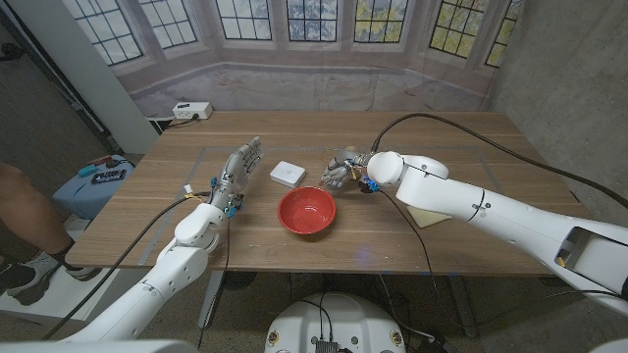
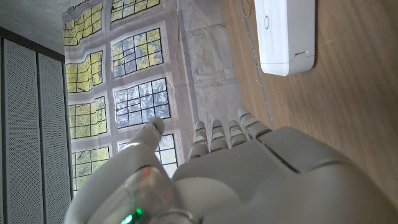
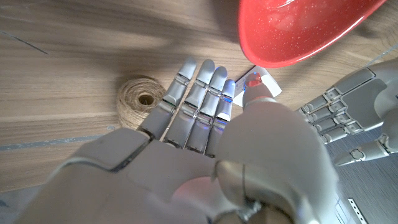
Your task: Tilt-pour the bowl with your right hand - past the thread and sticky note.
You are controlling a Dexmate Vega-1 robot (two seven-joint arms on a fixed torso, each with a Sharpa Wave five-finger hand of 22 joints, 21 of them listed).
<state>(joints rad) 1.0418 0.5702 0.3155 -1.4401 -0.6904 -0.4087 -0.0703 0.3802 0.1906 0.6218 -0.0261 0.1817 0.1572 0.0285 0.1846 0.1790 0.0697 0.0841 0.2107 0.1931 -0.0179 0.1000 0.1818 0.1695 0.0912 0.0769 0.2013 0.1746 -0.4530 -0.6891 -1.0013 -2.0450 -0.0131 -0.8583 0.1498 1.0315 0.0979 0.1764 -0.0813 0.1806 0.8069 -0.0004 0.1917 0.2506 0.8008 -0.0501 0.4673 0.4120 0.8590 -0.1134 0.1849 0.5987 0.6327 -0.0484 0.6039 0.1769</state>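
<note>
A red bowl [image 1: 306, 211] stands upright and empty near the table's front middle; its rim also shows in the right wrist view [image 3: 298, 31]. My right hand [image 1: 340, 174] hovers just behind the bowl's right side with its fingers [image 3: 199, 93] stretched out and nothing in them. They reach over a ball of brown thread [image 3: 142, 98]. A white square box [image 1: 287, 175] lies behind the bowl's left side. My left hand [image 1: 238, 167] stands open and upright to the left of the box, holding nothing.
A beige paper triangle [image 1: 428, 216] lies under my right forearm. A white power strip [image 1: 191, 111] sits at the far left corner of the table. A person's legs [image 1: 25, 230] show at the left edge.
</note>
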